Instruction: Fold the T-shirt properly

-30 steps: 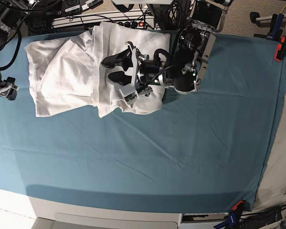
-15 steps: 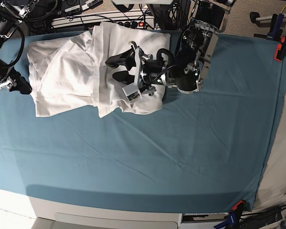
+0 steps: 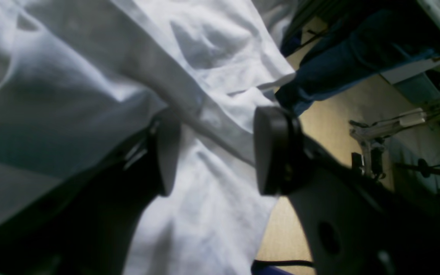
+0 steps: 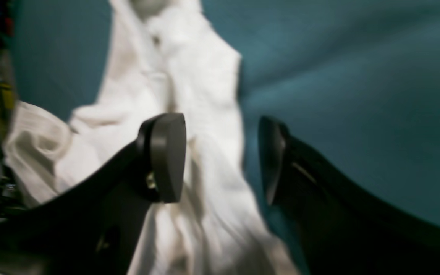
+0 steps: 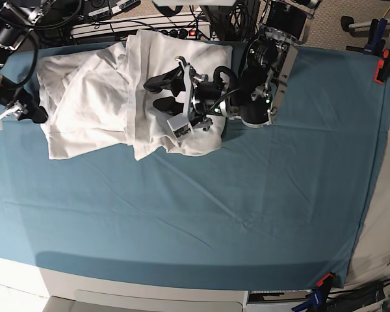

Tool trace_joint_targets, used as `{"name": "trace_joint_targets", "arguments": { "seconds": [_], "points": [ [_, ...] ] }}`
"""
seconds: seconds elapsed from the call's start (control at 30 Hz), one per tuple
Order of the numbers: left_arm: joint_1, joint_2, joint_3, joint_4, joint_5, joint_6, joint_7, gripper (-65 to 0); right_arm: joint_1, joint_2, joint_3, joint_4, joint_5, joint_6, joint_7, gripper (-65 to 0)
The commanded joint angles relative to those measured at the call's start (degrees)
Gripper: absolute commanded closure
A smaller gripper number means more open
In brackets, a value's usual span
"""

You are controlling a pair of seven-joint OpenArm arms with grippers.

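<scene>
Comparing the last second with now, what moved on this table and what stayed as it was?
The right gripper came in from the table's left edge toward the T-shirt, now at its left hem, jaws open and holding nothing. The left gripper shifted slightly over the shirt's right half, jaws also open. The shirt lies as it did on the teal cloth.

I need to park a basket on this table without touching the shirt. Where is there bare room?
The teal cloth is bare across the whole near half, below the T-shirt, and on the right past the left claw and its arm. The far-left corner is crowded: shirt, both claws, right claw at the shirt's edge.
</scene>
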Motion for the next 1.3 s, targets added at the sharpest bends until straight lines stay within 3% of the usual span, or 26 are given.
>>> {"name": "trace_joint_targets", "arguments": {
  "seconds": [0.0,0.2,0.37,0.53,0.8,1.03,1.27],
  "points": [
    [-0.9,0.5,0.0,1.0,-1.4,-0.4,-1.7,-31.8,0.5,0.5,0.2,0.6,1.0,0.4,0.0,-30.7],
    [-0.9,0.5,0.0,1.0,-1.4,-0.4,-1.6,-31.8,0.5,-2.9,-2.5,0.6,2.4,1.7,0.0,-30.7],
    [-0.9,0.4,0.0,1.0,-1.4,-0.4,-1.6,-31.8,0.5,-2.7,-9.1,0.6,3.0,1.7,0.0,-30.7],
    [-0.9,0.4,0.0,1.0,-1.4,-0.4,-1.6,-31.8,0.5,-2.7,-12.1,0.7,8.5,2.9,0.0,-30.2],
    [-0.9,0.5,-0.1,1.0,-1.4,-0.4,-1.6,-31.8,0.5,-2.6,-12.1,0.7,13.5,3.1,0.0,-1.4],
    [-0.8,-0.8,-5.4,2.8,-1.5,0.7,-0.3,-31.8,-0.3,-2.6,-12.1,5.7,15.6,3.0,0.0,0.0],
    [0.7,-7.5,-16.2,7.3,-3.5,0.9,-0.4,-31.8,-10.5,-4.9,-12.1,24.4,18.9,3.0,0.0,0.0]
  ]
}}
